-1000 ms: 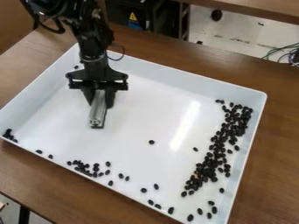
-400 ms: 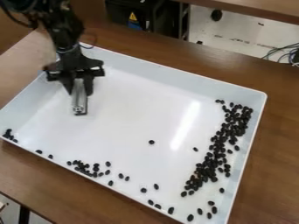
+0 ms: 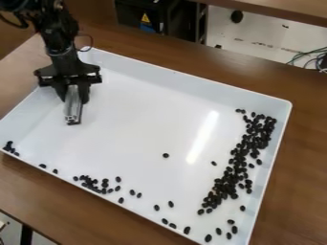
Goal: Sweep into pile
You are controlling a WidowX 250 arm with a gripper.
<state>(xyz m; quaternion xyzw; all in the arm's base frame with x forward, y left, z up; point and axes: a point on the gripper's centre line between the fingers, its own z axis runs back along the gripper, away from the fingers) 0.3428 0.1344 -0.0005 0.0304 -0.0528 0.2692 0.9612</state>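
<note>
The black gripper (image 3: 72,95) is over the upper left part of the white tray (image 3: 140,129), shut on a grey metal bar (image 3: 72,106) that points toward the tray's near side. Along the tray's right side runs a long, dense band of black beans (image 3: 243,160). A looser cluster of beans (image 3: 96,184) lies by the near left edge, and a few beans (image 3: 10,147) sit in the left corner. Other single beans are scattered along the near edge, and one bean (image 3: 165,155) rests near the middle.
A brown wooden table (image 3: 191,62) surrounds the tray, whose raised walls bound the arm's work area. Behind the table stand a dark cabinet (image 3: 156,16) and some cables (image 3: 310,58) at the upper right.
The gripper has moved left and slightly up in the view, carrying the metal bar toward the tray's left side. The beans look much the same as before.
</note>
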